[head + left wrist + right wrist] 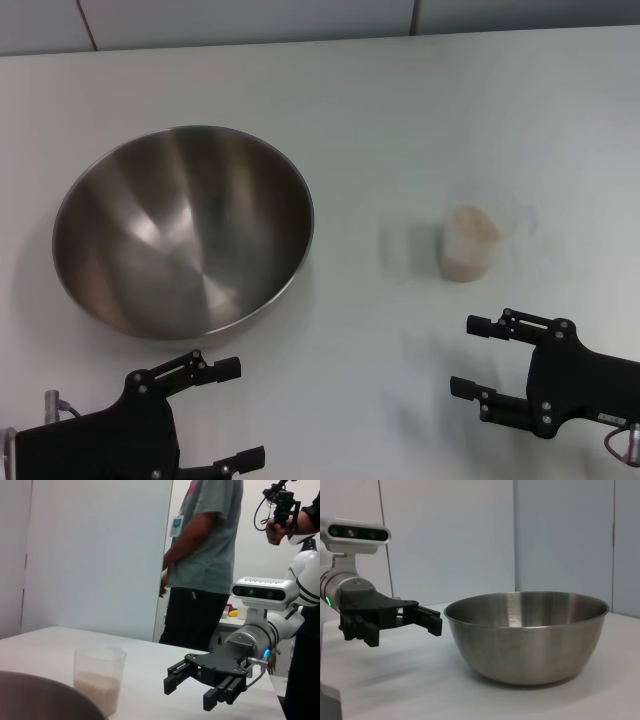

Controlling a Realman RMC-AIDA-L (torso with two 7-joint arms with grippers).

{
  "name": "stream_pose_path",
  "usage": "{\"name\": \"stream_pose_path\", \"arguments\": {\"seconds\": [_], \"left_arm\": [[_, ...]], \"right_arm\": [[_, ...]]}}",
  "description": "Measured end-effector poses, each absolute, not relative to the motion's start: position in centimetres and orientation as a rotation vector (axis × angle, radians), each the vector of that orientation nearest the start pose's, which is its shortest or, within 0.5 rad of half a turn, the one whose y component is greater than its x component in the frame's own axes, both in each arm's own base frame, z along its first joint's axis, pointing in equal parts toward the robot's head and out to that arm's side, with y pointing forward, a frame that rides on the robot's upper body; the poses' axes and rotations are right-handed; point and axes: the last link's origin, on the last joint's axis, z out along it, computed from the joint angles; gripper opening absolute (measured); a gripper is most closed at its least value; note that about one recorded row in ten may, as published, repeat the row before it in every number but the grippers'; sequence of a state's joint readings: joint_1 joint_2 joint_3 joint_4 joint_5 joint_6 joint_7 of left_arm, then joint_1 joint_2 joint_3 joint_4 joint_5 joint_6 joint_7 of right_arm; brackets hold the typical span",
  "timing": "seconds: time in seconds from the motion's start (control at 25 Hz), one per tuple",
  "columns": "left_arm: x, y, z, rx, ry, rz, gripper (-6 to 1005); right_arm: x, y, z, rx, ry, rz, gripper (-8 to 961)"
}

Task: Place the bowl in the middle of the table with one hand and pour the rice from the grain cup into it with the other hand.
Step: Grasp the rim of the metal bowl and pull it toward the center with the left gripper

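Observation:
The steel bowl (183,230) stands empty on the left part of the white table (400,120). The clear grain cup (470,243) stands upright to the right of it, partly filled with rice (468,250). My left gripper (245,412) is open and empty, just in front of the bowl near the table's front edge. My right gripper (463,355) is open and empty, in front of the cup. The left wrist view shows the cup (98,680), the bowl's rim (40,700) and the right gripper (189,694). The right wrist view shows the bowl (525,635) and the left gripper (402,630).
A bare stretch of table lies between bowl and cup. A wall runs along the table's far edge. In the left wrist view a person (202,560) stands beyond the table's right side.

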State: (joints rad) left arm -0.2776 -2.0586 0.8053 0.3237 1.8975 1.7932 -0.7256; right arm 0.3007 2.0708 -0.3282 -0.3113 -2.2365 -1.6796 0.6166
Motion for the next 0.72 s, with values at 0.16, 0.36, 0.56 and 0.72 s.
{"name": "stream_pose_path", "arguments": {"seconds": [0.16, 0.36, 0.56, 0.72], "left_arm": [[-30.61, 19.35, -4.15, -2.792, -0.303, -1.008, 861], [-30.61, 19.34, -4.14, -2.792, -0.303, -1.008, 861], [-30.61, 19.35, -4.14, -2.791, -0.303, -1.008, 860], [-30.55, 19.33, -4.07, -2.789, -0.301, -1.018, 860]], "right_arm": [[33.59, 20.74, -3.62, -2.627, 0.324, 0.776, 687], [33.6, 20.75, -3.63, -2.627, 0.324, 0.774, 687], [33.59, 20.75, -3.68, -2.627, 0.325, 0.774, 687], [33.58, 20.74, -3.69, -2.626, 0.326, 0.774, 687]]}}
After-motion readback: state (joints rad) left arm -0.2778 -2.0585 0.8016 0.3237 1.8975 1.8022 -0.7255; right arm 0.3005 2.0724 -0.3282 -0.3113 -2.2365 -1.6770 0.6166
